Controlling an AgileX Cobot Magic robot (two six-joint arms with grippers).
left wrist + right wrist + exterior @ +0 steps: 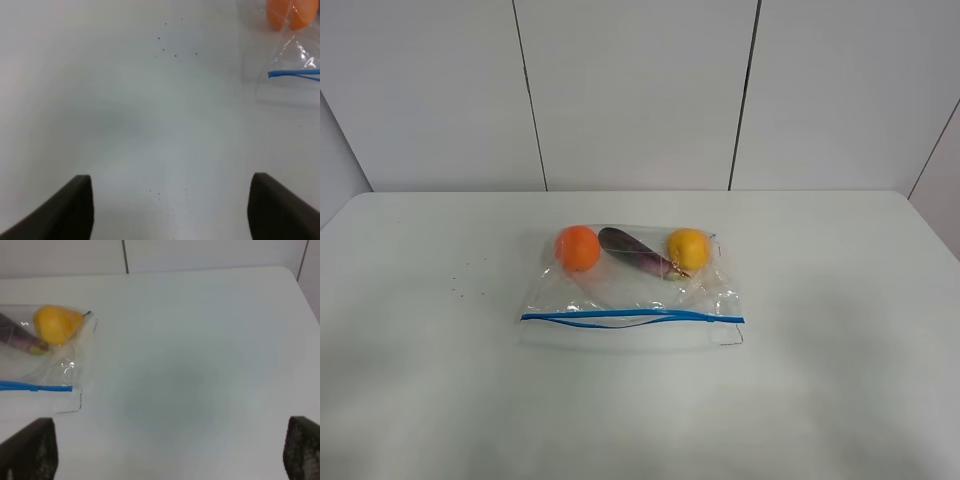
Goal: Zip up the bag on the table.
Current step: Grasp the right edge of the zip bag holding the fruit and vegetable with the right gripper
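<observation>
The clear bag (630, 292) lies flat in the middle of the white table (840, 300). Its blue seal strip (632, 316) runs along the near edge, and the strip's two lines stand slightly apart at the left half. Inside are an orange fruit (578, 248), a dark purple vegetable (638, 252) and a yellow fruit (688, 248). Neither arm shows in the high view. My left gripper (172, 210) is open over bare table, with the bag's left corner (295, 65) ahead of it to one side. My right gripper (165, 452) is open over bare table beside the bag's right end (45, 355).
A few tiny dark specks (460, 290) lie on the table left of the bag. A white panelled wall (640, 90) stands behind the table's far edge.
</observation>
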